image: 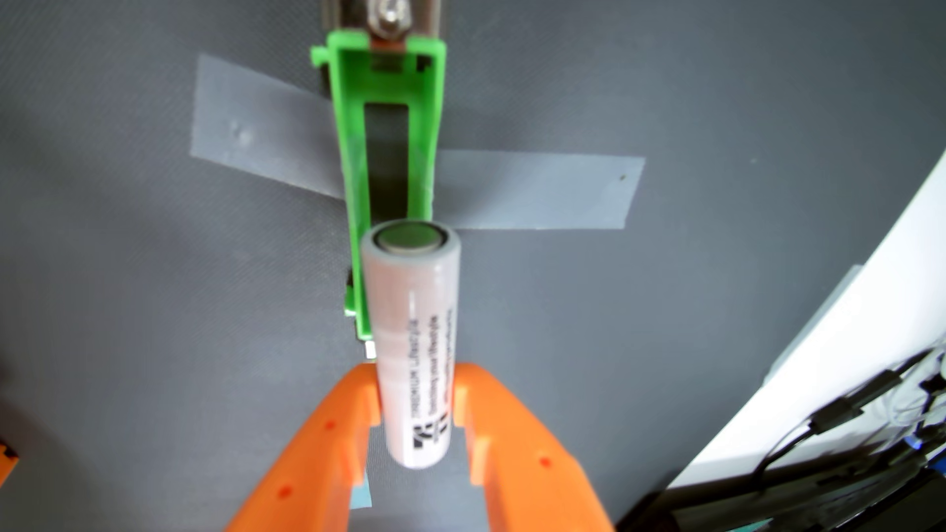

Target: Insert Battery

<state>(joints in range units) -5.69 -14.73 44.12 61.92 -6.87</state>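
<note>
Your orange claw (415, 404) pinches the cell (413, 337) near its rear end; it's rigid, smooth, likely slippery, so hold firmly above the green holder (348, 169).

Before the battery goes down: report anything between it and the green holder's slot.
Nothing visible blocks it. The gripper holds the battery over the near end of the green holder, whose slot is open and empty beyond. The near end is hidden behind the battery.

One battery (412, 327), one green holder (348, 169), two tape strips (537, 192).
</note>
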